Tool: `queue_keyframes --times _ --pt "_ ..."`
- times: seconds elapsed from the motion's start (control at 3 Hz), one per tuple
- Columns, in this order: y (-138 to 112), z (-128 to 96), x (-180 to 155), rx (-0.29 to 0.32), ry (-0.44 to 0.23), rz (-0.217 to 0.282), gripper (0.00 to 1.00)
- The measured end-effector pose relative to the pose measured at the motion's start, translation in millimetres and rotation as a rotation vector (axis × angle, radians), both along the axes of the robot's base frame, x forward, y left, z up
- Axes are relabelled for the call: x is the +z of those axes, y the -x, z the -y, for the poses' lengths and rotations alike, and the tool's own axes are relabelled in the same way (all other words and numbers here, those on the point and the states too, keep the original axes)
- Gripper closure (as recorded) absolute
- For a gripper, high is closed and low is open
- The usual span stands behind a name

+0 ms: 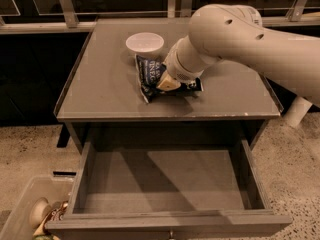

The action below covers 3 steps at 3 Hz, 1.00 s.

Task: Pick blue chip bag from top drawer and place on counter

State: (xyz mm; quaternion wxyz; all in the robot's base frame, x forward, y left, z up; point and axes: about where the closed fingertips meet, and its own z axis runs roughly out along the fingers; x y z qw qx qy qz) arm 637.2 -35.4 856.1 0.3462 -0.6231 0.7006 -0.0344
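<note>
The blue chip bag lies on the counter, just in front of a white bowl. It is dark navy with white lettering and wrinkled. My gripper is down at the bag's right half, right over it, and the thick pale arm reaching in from the right hides most of it. The top drawer is pulled out wide below the counter, and nothing shows inside it.
A white bowl stands on the counter behind the bag. A pale plastic bin with small objects sits on the floor at the lower left. A railing runs behind the counter. The floor is speckled.
</note>
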Motion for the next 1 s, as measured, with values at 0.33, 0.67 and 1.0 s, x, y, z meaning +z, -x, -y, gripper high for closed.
queue_keyframes --times 0.33,0.67,1.0 --pt "0.0 0.0 0.0 0.000 0.000 0.000 0.12" --pt "0.0 0.0 0.0 0.000 0.000 0.000 0.00" --pt "0.0 -0.1 0.0 0.000 0.000 0.000 0.00"
